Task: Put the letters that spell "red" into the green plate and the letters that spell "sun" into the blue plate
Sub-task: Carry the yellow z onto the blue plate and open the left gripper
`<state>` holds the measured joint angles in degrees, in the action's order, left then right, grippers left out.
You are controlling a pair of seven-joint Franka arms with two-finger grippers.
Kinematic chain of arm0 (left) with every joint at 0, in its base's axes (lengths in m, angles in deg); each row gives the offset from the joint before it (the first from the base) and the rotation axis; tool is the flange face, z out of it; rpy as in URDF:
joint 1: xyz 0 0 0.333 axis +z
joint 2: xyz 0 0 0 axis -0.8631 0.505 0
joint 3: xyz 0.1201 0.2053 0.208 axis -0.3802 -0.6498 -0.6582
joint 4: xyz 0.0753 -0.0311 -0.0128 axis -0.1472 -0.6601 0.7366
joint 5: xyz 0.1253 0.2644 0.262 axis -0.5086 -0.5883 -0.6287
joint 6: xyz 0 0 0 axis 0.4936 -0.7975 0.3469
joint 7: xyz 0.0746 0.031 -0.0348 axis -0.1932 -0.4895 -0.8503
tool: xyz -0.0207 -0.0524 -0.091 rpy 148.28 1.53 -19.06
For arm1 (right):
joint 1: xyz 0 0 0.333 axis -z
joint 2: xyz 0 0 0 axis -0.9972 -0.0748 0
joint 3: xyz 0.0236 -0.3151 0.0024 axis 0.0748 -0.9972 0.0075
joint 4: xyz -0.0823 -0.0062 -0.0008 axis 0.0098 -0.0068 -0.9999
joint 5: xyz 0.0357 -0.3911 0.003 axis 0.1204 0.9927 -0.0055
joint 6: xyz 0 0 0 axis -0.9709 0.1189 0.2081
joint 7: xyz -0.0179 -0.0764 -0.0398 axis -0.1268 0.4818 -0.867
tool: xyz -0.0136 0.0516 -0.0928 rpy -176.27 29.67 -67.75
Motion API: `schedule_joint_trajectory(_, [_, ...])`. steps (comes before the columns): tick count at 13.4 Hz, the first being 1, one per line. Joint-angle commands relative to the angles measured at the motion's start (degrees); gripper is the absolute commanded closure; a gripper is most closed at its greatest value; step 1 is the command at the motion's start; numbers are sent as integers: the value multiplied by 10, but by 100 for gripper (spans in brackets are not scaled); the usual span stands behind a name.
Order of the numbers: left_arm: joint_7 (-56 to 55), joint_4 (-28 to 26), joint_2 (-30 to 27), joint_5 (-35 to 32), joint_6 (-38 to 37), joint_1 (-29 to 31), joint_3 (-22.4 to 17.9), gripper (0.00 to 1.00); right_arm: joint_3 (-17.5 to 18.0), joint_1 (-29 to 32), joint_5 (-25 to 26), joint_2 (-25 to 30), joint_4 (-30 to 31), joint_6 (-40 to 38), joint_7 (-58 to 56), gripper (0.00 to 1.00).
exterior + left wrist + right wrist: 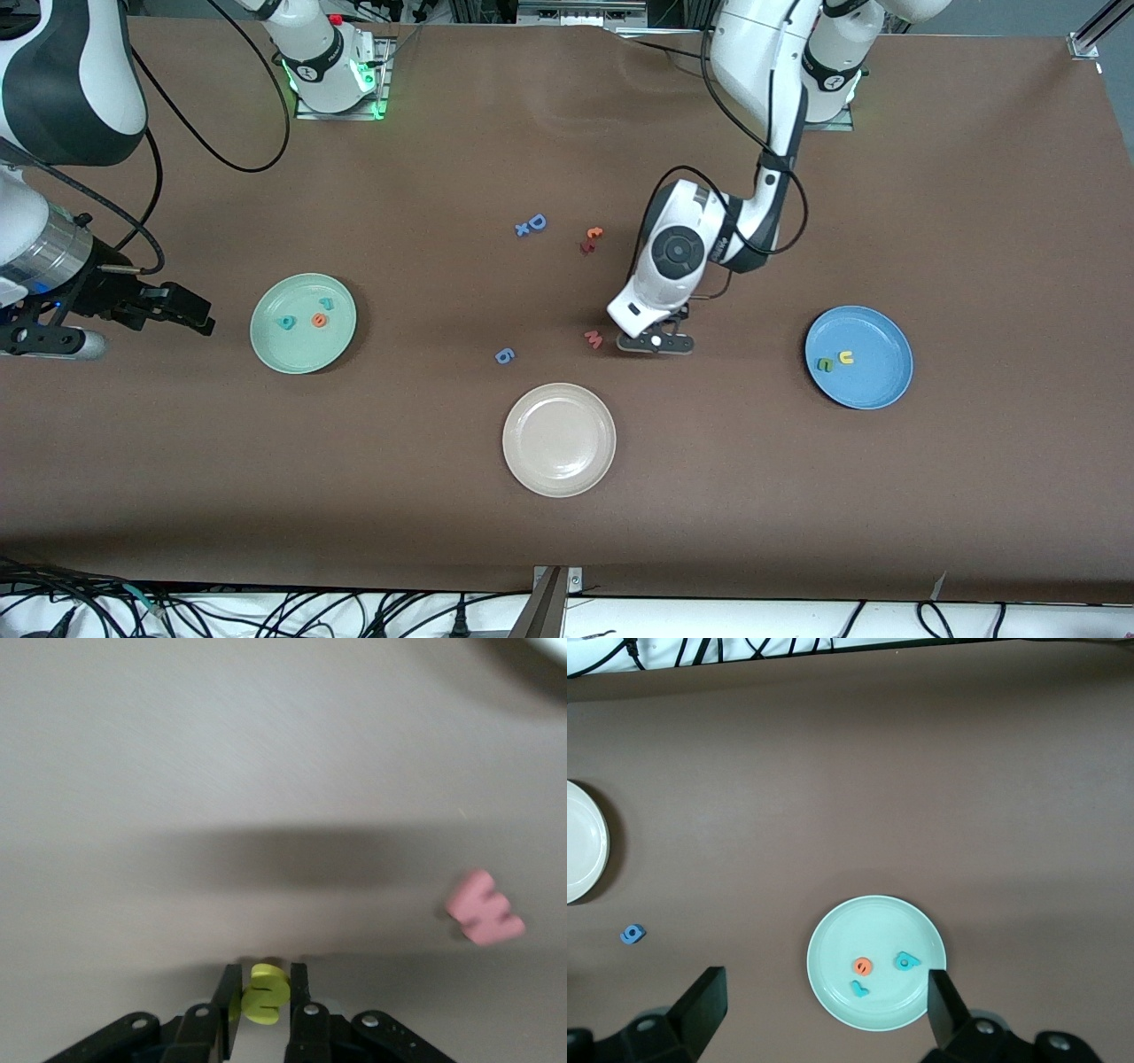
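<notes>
Three letters (306,317) in green plate (266,341), two (835,360) in blue plate (873,381); left gripper (263,1010) pinching yellow s (265,993), right gripper (824,1003) spread

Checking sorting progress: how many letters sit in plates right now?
5. Three lie in the green plate: d, e, r. Two lie in the blue plate: n, u.

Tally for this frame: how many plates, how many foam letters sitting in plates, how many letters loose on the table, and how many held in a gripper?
Plates: 3 (green plate, blue plate, beige plate)
Letters in plates: 5 (3 in green, 2 in blue)
Letters loose on table: 6
Letters held: 1, yellow s in left gripper
Total: 15 things
</notes>
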<state>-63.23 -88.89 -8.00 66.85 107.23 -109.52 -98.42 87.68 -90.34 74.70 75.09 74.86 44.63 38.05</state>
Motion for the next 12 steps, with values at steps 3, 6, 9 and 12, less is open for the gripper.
schedule_joint_trajectory(3, [43, 65, -48, -85, -132, 118, 40, 87, 1, 2, 3, -5, -9, -1, -2, 0])
schedule_joint_trajectory(6, [123, 63, -62, -116, -155, 191, 70, 87, 1, 2, 3, -5, -9, -1, -2, 0])
schedule_joint_trajectory(9, [178, 62, -67, -120, -183, 234, 70, 87, 1, 2, 3, -5, -9, -1, -2, 0])
schedule_joint_trajectory(12, [243, 59, -69, -139, -188, 276, 70, 86, 1, 2, 3, -6, -9, -1, -2, 0])
